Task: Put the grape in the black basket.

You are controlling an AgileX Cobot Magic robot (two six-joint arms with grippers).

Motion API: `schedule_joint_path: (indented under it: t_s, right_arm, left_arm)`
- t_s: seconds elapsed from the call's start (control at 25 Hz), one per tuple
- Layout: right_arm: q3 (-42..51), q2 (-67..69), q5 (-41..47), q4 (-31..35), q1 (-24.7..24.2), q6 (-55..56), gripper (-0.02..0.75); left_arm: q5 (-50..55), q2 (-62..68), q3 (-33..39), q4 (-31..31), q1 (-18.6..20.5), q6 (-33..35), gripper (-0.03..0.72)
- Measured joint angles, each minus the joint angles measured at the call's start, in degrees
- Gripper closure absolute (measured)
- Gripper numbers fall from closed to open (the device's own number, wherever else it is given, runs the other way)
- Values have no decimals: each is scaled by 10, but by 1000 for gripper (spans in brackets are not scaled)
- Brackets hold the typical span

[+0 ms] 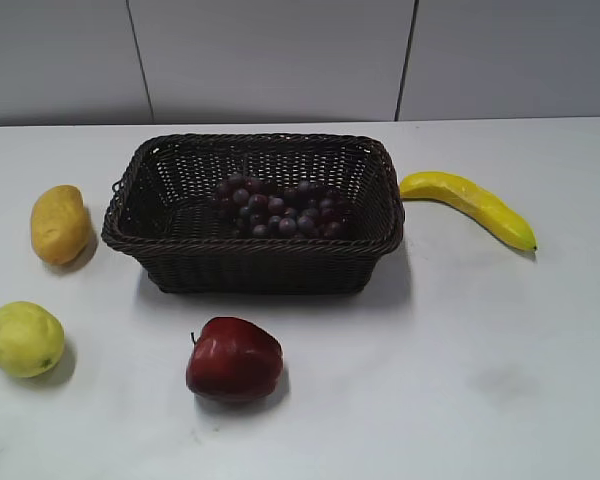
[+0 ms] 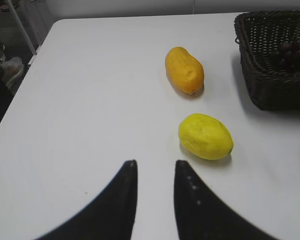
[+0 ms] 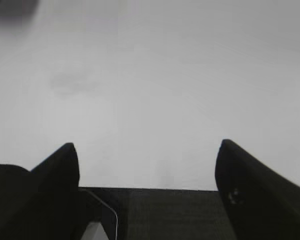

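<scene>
grape (image 1: 280, 208) sits in black basket (image 1: 252, 212); left gripper (image 2: 155, 165) slightly apart, holds nothing; right gripper (image 3: 147, 150) wide apart, holds nothing

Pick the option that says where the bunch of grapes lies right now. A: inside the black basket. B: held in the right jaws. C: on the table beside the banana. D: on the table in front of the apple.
A: the grape bunch lies on the floor of the black basket, and neither gripper holds anything.
</scene>
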Motion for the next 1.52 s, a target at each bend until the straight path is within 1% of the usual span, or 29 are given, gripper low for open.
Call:
schedule_joint_path:
  t_s: [0.16, 0.24, 0.4, 0.72, 1.12, 1.2, 1.36, 1.52]
  right_arm:
    - [4, -104, 18, -7, -37, 0, 92]
    - [5, -145, 29, -15, -47, 0, 94]
    - [18, -220, 48, -35, -51, 0, 102]
    - [67, -333, 71, -39, -51, 0, 118]
    - [70, -342, 68, -39, -51, -2, 143]
    - [73, -342, 55, -39, -51, -2, 143]
    - [87, -345, 1, -36, -51, -2, 143]
    - [93, -345, -19, -30, -51, -7, 144]
  left_arm:
    - [0, 0, 0, 0, 0, 0, 453]
    - [0, 0, 0, 0, 0, 0, 453]
    - [0, 0, 0, 0, 0, 0, 453]
    - [0, 0, 0, 0, 0, 0, 453]
    - [0, 0, 0, 0, 0, 0, 453]
    - [0, 0, 0, 0, 0, 0, 453]
    - [0, 0, 0, 0, 0, 0, 453]
    - [0, 0, 0, 0, 0, 0, 453]
